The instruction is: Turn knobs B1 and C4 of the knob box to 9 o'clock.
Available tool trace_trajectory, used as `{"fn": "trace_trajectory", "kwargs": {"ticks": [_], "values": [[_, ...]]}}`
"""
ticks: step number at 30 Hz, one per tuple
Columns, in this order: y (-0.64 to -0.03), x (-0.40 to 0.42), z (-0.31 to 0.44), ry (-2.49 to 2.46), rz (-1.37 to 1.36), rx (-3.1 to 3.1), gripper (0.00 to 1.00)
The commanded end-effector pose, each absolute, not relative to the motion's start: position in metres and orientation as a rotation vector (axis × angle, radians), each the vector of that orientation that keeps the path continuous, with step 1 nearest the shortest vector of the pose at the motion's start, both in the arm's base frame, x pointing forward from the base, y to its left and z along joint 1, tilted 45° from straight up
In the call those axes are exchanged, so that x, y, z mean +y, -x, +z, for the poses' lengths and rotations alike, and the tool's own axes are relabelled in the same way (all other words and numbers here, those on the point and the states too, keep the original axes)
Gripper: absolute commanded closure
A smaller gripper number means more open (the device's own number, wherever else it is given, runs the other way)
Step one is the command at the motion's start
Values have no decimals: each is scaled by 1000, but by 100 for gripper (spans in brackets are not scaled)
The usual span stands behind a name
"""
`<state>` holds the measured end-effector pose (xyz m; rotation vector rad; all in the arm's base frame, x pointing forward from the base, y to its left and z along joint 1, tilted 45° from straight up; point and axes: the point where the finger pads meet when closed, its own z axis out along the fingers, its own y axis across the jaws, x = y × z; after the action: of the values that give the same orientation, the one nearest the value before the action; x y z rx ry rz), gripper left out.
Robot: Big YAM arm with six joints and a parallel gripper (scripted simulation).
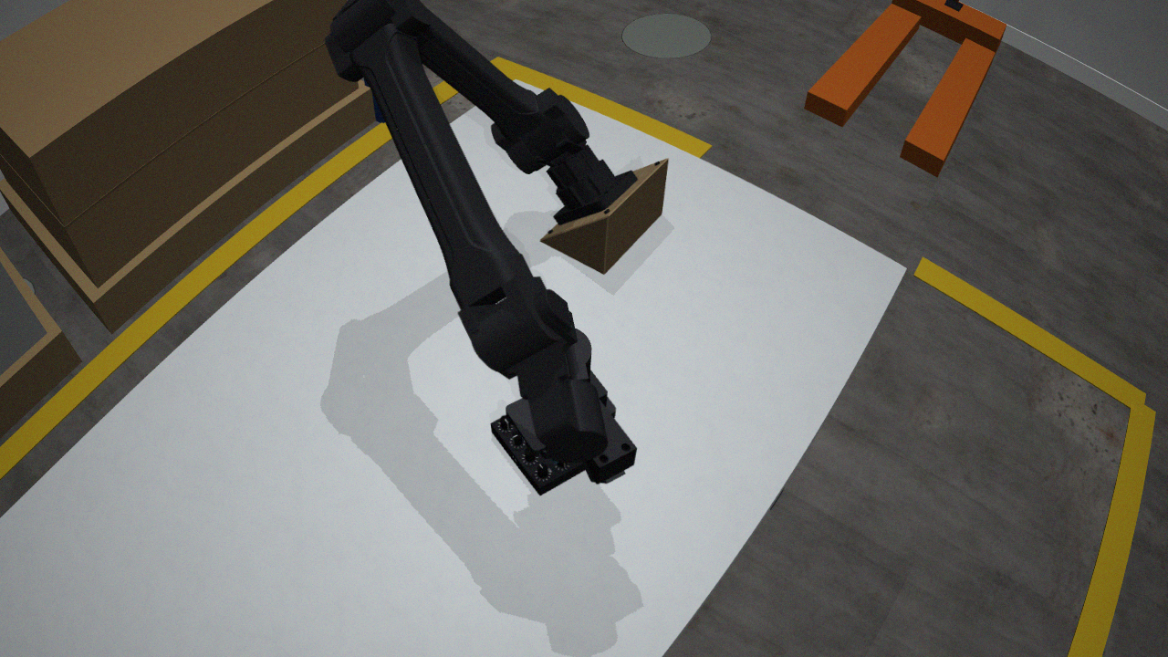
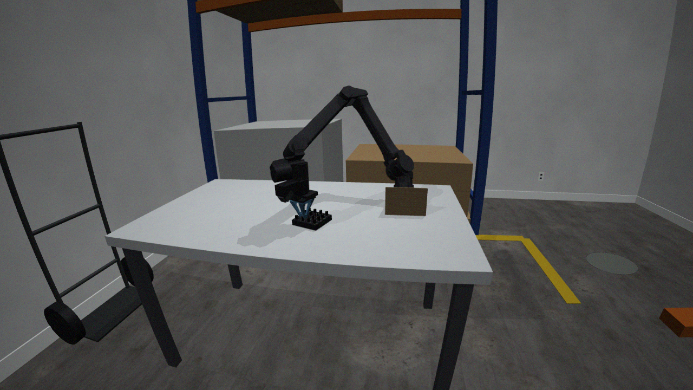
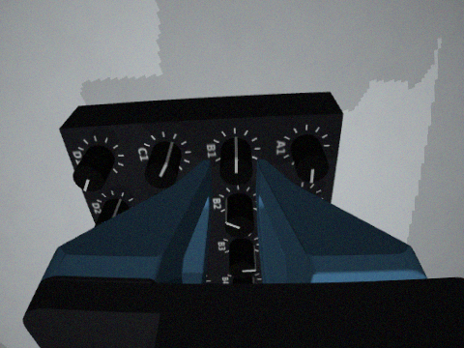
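Note:
The black knob box [image 1: 563,481] [image 2: 315,226] [image 3: 203,109] stands on the table. In the wrist view its rear is to the right. My gripper [image 2: 303,216] [image 3: 234,174] has blue fingers spread narrowly on both sides of knob B1 [image 3: 236,180], with thin gaps beside it. B1's line points up in the wrist view, to 9 o'clock. Knob A1 [image 3: 307,152] has its line pointing down there, C1 [image 3: 157,161] up and slightly right. B2 [image 3: 239,207] has its line toward its name, B3 [image 3: 241,253] away from its name. C4 is hidden in the wrist view and cannot be read elsewhere.
Neighbouring knobs D1 [image 3: 99,161] and D2 [image 3: 108,213] stand left of the fingers in the wrist view. A brown wedge-shaped block [image 1: 632,220] [image 2: 406,201] is at the arm's base on the white table [image 1: 735,269] [image 2: 368,242].

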<state>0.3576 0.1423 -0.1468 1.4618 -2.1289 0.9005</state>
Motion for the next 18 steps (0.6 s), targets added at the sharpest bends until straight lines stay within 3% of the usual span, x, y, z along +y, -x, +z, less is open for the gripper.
{"fn": "trace_trajectory", "kwargs": {"ticks": [1,18], "values": [[-366,143,-147,-1458,892,-2149,82],[-373,185,-121,-1490,911,-2178,82]]}}
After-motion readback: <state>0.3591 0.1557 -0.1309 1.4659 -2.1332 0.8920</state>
